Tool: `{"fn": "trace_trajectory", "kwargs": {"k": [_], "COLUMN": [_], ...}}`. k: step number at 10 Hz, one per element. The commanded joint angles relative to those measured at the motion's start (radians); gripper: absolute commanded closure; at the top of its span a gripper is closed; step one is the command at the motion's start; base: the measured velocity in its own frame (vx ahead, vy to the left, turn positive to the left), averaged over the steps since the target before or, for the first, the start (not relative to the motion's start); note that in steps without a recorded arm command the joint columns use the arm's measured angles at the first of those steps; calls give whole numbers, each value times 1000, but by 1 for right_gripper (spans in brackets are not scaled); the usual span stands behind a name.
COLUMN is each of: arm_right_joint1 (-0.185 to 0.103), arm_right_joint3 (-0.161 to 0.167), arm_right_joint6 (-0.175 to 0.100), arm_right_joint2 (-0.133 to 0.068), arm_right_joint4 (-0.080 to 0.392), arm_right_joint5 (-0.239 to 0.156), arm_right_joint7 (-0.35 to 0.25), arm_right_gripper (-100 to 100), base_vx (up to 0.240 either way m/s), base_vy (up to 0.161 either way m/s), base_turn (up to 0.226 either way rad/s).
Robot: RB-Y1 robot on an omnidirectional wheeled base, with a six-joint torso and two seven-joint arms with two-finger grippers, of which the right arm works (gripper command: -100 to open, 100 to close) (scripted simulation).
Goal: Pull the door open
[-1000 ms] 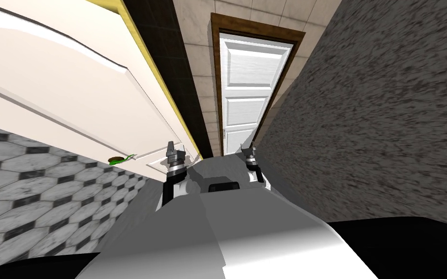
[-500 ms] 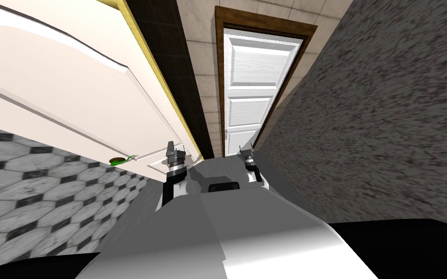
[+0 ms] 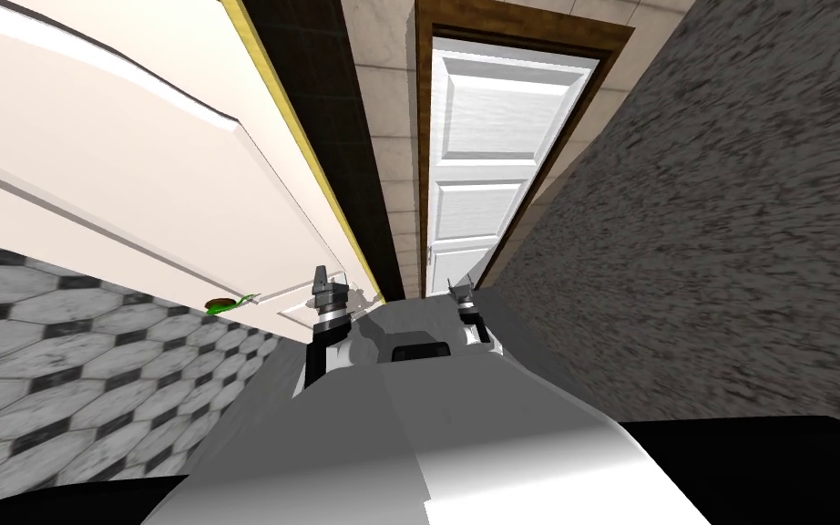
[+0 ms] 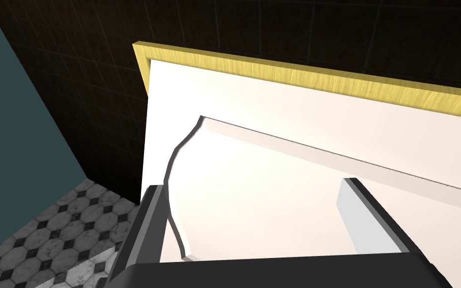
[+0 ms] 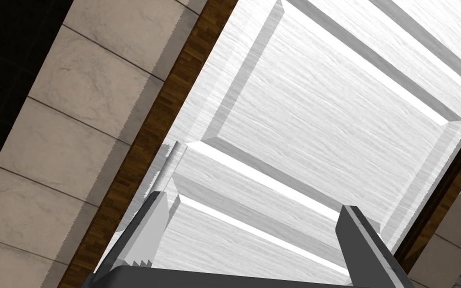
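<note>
- Over the last second the whole head view shifts. The white panelled door [image 3: 500,146] at upper middle grows and slides right, and its top is still in view. We read that as our own move, not the door's.
- The cream door [image 3: 136,155] across the upper left sits in its yellow frame [image 3: 304,128] and keeps its place in the picture. So does its green handle [image 3: 227,302] at middle left, above the hexagon-tiled floor [image 3: 63,374].
- The left jaws sit where they were, near the right of that handle and apart from it. In the left wrist view their fingers [image 4: 144,230] stand wide, with the cream door [image 4: 299,160] behind them.
- The right jaws, at centre beside the speckled grey wall [image 3: 728,228], are also wide and hold nothing. Their wrist view faces the white panelled door [image 5: 324,100] and a pale lever [image 5: 172,155] near its brown frame [image 5: 174,85].
- We judge the white panelled door to be the one to pull. Nothing is grasped yet, so the pull has not begun.
</note>
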Motion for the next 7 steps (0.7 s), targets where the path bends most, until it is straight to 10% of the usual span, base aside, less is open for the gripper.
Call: {"fn": "trace_trajectory", "kwargs": {"k": [1,7], "arm_right_joint1": [-19,-68], "arm_right_joint3": [13,61], "arm_right_joint6": [-11,-44], "arm_right_joint2": [-8,-42], "arm_right_joint4": [50,216], "arm_right_joint5": [-18,-83], "arm_right_joint7": [-42,-182], "arm_right_gripper": [-100,-100], "base_vx": [110,107], "base_vy": [15,33], "base_turn": [53,57]}}
